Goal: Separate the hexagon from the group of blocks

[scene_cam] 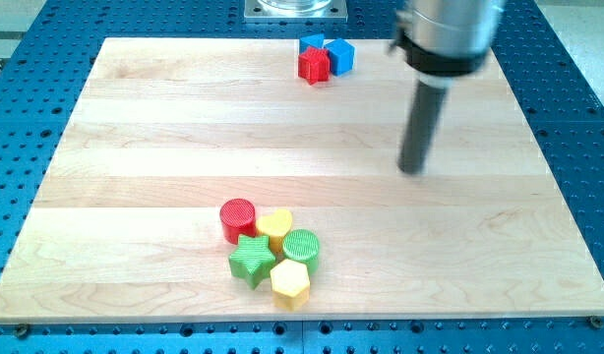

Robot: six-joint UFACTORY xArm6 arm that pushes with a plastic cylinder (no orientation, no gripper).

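The yellow hexagon (290,281) touches its group; my tip (411,169), without jaws, stands well apart.

Arm pose: straight dark rod hanging vertical from a silver cylindrical mount.
My tip (412,169) sits in the view's upper right, pointing straight down. The silver mount with its black collar enters from the view's top edge; the rest of the arm is out of frame.

We see the yellow hexagon (290,281) lying flat near the board's bottom edge, lowest of a tight cluster: green star (251,259) touching at its left, green cylinder (302,245) just above, yellow heart (275,225) and red cylinder (237,218) further up.
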